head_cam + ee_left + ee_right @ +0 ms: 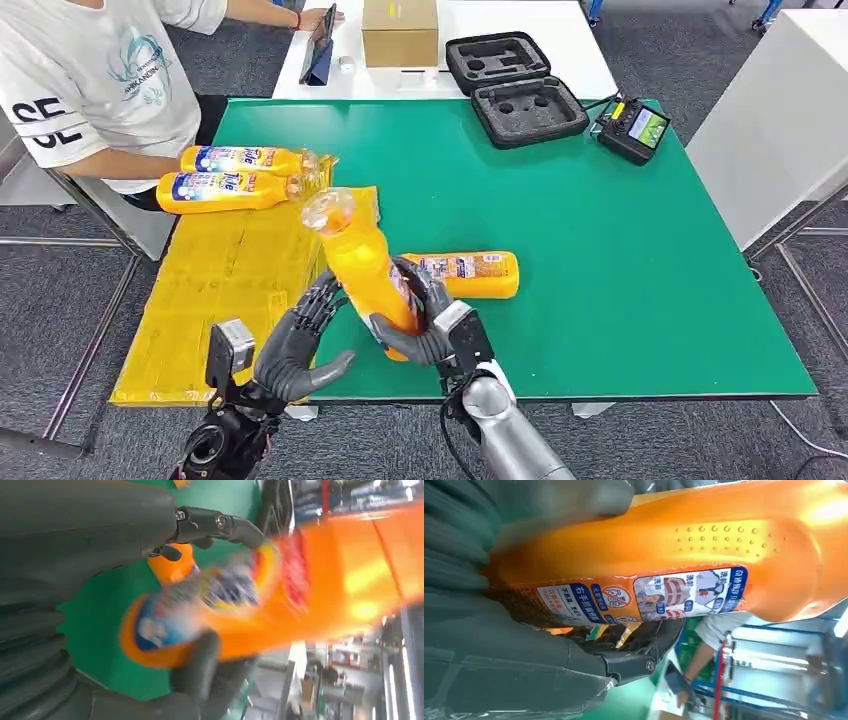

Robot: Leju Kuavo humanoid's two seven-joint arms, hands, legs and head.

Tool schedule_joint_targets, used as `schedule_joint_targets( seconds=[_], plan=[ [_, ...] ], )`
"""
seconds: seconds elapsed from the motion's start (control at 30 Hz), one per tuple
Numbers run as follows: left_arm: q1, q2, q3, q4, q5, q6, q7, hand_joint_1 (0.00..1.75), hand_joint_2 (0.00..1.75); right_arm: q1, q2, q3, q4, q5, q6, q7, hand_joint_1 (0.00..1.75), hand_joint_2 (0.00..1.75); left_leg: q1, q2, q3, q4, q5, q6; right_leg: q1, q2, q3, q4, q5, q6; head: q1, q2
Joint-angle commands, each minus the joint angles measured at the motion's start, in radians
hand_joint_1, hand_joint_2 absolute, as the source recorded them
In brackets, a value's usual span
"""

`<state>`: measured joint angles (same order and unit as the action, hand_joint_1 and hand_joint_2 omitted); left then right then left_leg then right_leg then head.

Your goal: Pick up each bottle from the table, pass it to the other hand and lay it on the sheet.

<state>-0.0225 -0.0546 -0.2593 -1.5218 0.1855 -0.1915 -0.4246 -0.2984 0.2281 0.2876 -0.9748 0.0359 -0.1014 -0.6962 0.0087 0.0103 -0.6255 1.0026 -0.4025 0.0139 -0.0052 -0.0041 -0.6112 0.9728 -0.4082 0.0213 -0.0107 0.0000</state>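
Across the far edge of the green table (620, 250) and onto a white table (560, 30) beyond, a black foam-lined case (515, 88) lies open, its moulded cut-outs holding nothing that can be made out; a closed cardboard box (400, 32) stands beside it, contents unseen. Over the table's near edge, the robot's right hand (425, 320) grips an orange bottle (362, 262) around its lower body, dark fingers (644, 640) wrapped across the label and the thumb pressed on the opposite face. The left hand (300, 345) sits just beside the bottle's base with its fingers apart and curved toward it; from the left wrist view one finger (220, 524) reaches over the bottle and the thumb lies under it, though blur leaves contact impossible to tell. The bottle stands nearly upright, its long axis tilted, clear cap end up and leaning toward the yellow sheet (220, 290). Two more bottles (240, 178) lie side by side at the sheet's far end, caps pointing to the robot's right. Another bottle (470, 272) lies flat on the green surface just behind the right hand. A person in a white shirt (90, 80) sits at the far left corner
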Motion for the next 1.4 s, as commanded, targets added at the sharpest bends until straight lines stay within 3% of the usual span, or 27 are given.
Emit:
schedule_joint_targets(
  seconds=[0.03,0.43,0.77,0.97,1.0,1.03,1.13,1.33,1.37,1.4],
  plan=[
    [-0.141,0.025,-0.097,0.175,-0.037,0.047,0.011,0.00,1.75,-0.047,0.040,0.083,0.157,0.064,-0.037,-0.002,1.75,1.75,0.000,-0.002,0.005,-0.001,-0.001,0.000,0.000,-0.001,0.005,-0.001,-0.002,0.000,0.000,0.000],
    [-0.236,-0.006,-0.042,0.376,0.086,0.119,0.084,0.00,1.75,-0.012,0.034,0.233,0.080,0.189,-0.156,-0.002,1.75,1.75,0.000,-0.002,0.005,-0.001,-0.001,-0.001,0.001,-0.002,0.005,-0.001,-0.002,0.000,0.000,0.000],
    [-0.215,0.004,-0.033,0.300,0.335,0.024,0.123,0.00,1.75,-0.023,0.023,0.225,0.104,0.164,-0.153,-0.002,1.75,1.75,0.000,-0.001,0.002,0.000,-0.001,-0.001,0.000,-0.001,0.002,-0.001,-0.001,-0.001,0.000,0.000],
    [-0.215,0.004,-0.042,0.266,0.371,0.041,0.094,0.03,1.75,-0.024,0.019,0.230,0.103,0.201,-0.184,-0.002,1.75,1.75,0.000,-0.001,0.002,0.000,-0.001,0.000,0.000,-0.001,0.002,-0.001,-0.001,0.000,0.000,0.000],
    [-0.213,0.000,-0.037,0.261,0.384,0.047,0.092,1.34,1.75,-0.022,0.020,0.227,0.103,0.200,-0.177,-0.002,1.75,1.75,0.001,-0.001,0.003,0.000,-0.001,-0.001,0.000,-0.001,0.003,0.000,-0.001,0.000,0.000,0.000],
    [-0.212,0.000,-0.038,0.257,0.380,0.059,0.084,1.61,1.75,-0.021,0.020,0.224,0.102,0.200,-0.179,-0.002,1.75,1.75,0.000,-0.001,0.002,0.000,-0.001,0.000,0.000,-0.001,0.002,0.000,-0.001,0.000,0.000,0.000],
    [-0.214,-0.002,-0.044,0.245,0.370,0.088,0.074,1.75,1.75,-0.017,0.019,0.214,0.095,0.202,-0.184,-0.002,1.75,1.75,0.000,-0.002,0.004,0.000,-0.001,0.000,0.000,-0.002,0.004,-0.001,-0.002,0.000,0.000,0.000],
    [-0.220,0.001,-0.054,0.245,0.356,0.112,0.065,1.75,1.75,-0.012,0.015,0.213,0.082,0.214,-0.189,-0.001,1.75,1.75,0.000,-0.002,0.003,0.000,-0.001,-0.001,0.001,-0.002,0.004,0.000,-0.002,-0.001,0.000,0.000],
    [-0.221,0.000,-0.054,0.245,0.353,0.120,0.062,1.75,1.75,-0.011,0.013,0.216,0.079,0.221,-0.192,-0.001,1.55,1.75,0.000,-0.002,0.002,0.000,0.000,0.000,0.000,-0.002,0.002,-0.001,-0.001,0.000,0.000,0.000],
    [-0.223,0.000,-0.053,0.244,0.345,0.136,0.054,1.75,1.75,-0.007,0.011,0.218,0.066,0.236,-0.205,0.004,0.03,1.75,0.000,-0.003,0.004,0.000,-0.001,-0.001,0.000,-0.002,0.005,0.000,-0.002,-0.001,0.000,0.000]
  ],
)
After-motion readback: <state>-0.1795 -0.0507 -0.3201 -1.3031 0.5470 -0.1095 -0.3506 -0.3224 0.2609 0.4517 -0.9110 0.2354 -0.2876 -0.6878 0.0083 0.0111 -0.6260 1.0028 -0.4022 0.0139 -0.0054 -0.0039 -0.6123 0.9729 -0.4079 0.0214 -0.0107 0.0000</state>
